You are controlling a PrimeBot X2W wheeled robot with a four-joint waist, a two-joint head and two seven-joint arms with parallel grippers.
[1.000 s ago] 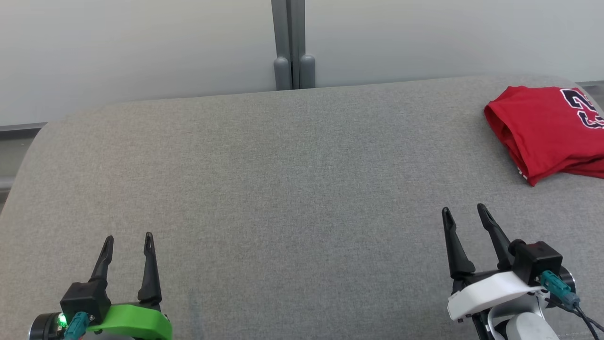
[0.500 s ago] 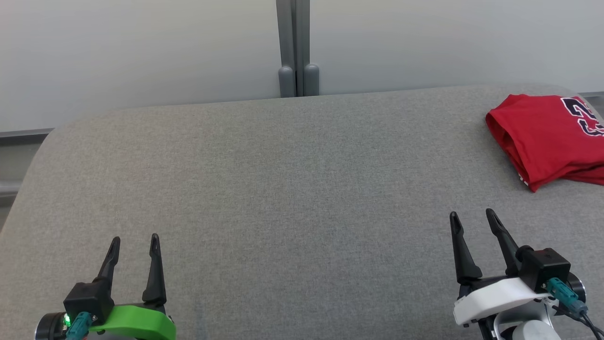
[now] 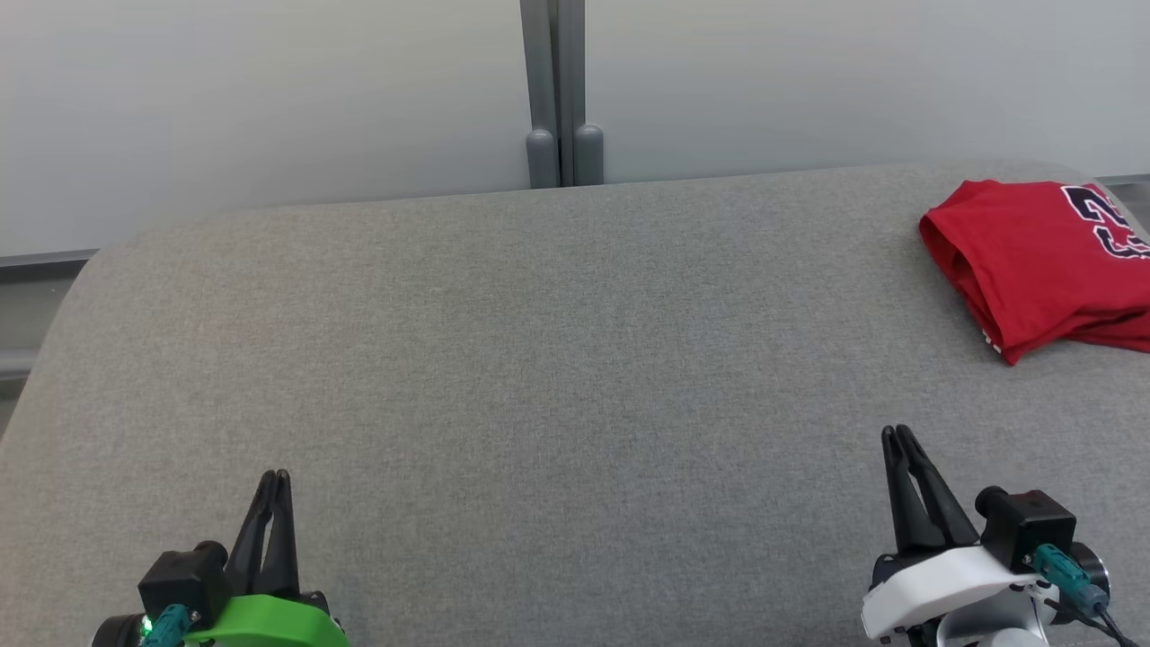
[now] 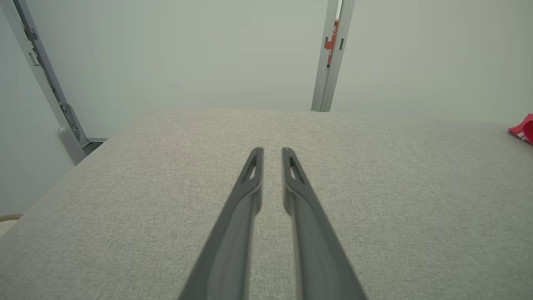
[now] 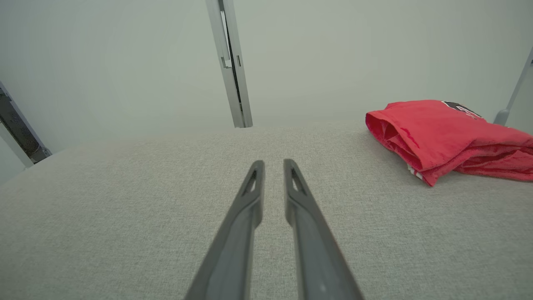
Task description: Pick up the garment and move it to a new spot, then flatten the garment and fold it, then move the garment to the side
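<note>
The garment (image 3: 1042, 261) is a red jersey with dark numbers, lying folded in a loose heap at the far right of the grey padded surface (image 3: 575, 359). The right wrist view has the garment (image 5: 441, 133) ahead and to the right. In the left wrist view a red corner of the garment (image 4: 522, 130) peeks in at the right edge. My left gripper (image 3: 274, 476) rests near the front left, shut, holding nothing. My right gripper (image 3: 896, 433) sits at the front right, shut and empty, well short of the jersey. Both wrist views show the left gripper (image 4: 272, 151) and the right gripper (image 5: 273, 163) with fingers nearly together.
A grey post (image 3: 561, 135) stands against the pale wall behind the surface's far edge. The padded surface rounds off at its left corner (image 3: 99, 261). Bare grey fabric stretches between the two grippers.
Both grippers have closed from wide open to fingers together. They have also drawn back slightly toward the front edge. The jersey lies as before.
</note>
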